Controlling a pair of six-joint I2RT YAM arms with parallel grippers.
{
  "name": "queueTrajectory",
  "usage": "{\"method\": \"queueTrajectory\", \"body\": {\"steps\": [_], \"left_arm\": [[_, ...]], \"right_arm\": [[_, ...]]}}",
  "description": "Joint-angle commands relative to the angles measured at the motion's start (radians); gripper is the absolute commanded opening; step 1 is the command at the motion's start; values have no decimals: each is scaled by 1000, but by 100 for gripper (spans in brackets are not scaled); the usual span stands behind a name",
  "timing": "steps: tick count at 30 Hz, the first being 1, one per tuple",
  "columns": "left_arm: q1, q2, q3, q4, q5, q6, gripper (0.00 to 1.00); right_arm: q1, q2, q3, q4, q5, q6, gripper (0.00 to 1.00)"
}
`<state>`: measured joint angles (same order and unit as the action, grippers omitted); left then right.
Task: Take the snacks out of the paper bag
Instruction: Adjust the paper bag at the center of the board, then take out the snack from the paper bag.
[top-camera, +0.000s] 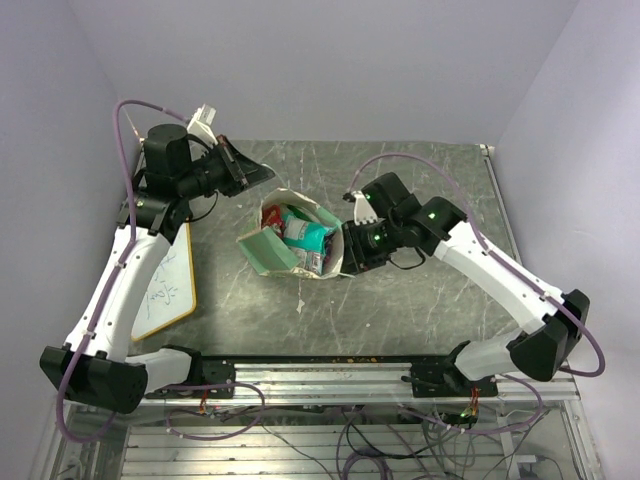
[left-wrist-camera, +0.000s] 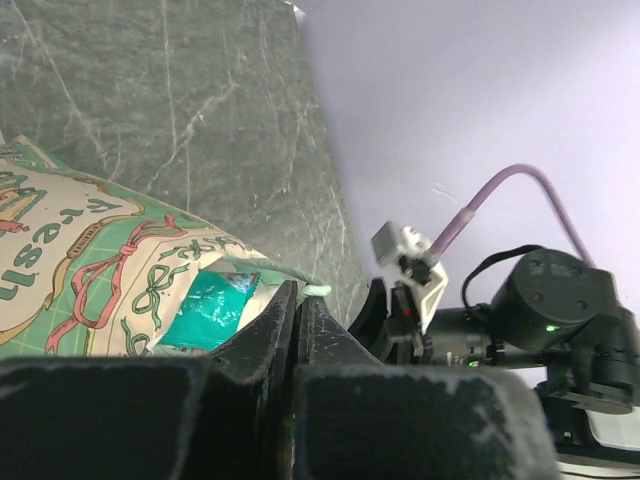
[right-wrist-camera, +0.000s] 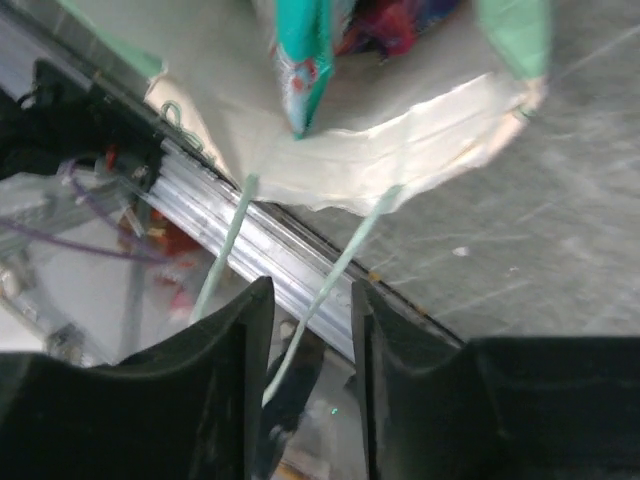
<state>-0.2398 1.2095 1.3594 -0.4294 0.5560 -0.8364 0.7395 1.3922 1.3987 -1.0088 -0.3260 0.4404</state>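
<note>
The paper bag (top-camera: 268, 250) lies open on the table's middle, its printed side (left-wrist-camera: 70, 260) and pale rim (right-wrist-camera: 400, 150) showing in the wrist views. Snacks sit inside: a teal packet (top-camera: 305, 232) (left-wrist-camera: 210, 310) (right-wrist-camera: 300, 60) and a red-purple one (right-wrist-camera: 400, 20). My left gripper (top-camera: 252, 176) (left-wrist-camera: 297, 292), up at the bag's far-left corner, is shut on a mint string handle (left-wrist-camera: 318, 290). At the bag's right rim my right gripper (top-camera: 348, 250) (right-wrist-camera: 310, 300) is open. One strand of the other string handle (right-wrist-camera: 350, 250) runs loosely between its fingers.
A wood-framed whiteboard (top-camera: 165, 285) lies on the table's left side under the left arm. An aluminium rail (top-camera: 330, 365) runs along the near edge. Walls close in behind and on both sides. The right arm's wrist (left-wrist-camera: 540, 310) hangs beside the bag.
</note>
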Motion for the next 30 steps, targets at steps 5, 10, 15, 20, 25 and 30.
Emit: {"method": "queueTrajectory", "body": {"steps": [5, 10, 15, 20, 25, 30], "left_arm": [[-27, -36, -14, 50, -32, -19, 7], [-29, -25, 10, 6, -22, -9, 7], [-28, -10, 57, -101, -54, 53, 7], [-29, -13, 47, -111, -38, 29, 7], [-33, -32, 59, -142, -94, 3, 7], [-36, -48, -1, -88, -77, -38, 7]], "right_arm": [[-33, -19, 180, -55, 376, 35, 96], [-18, 25, 176, 163, 193, 120, 96], [-1, 90, 100, 264, 169, 244, 71], [4, 138, 36, 346, 173, 296, 59], [31, 175, 19, 359, 255, 311, 58], [71, 214, 11, 395, 279, 335, 57]]}}
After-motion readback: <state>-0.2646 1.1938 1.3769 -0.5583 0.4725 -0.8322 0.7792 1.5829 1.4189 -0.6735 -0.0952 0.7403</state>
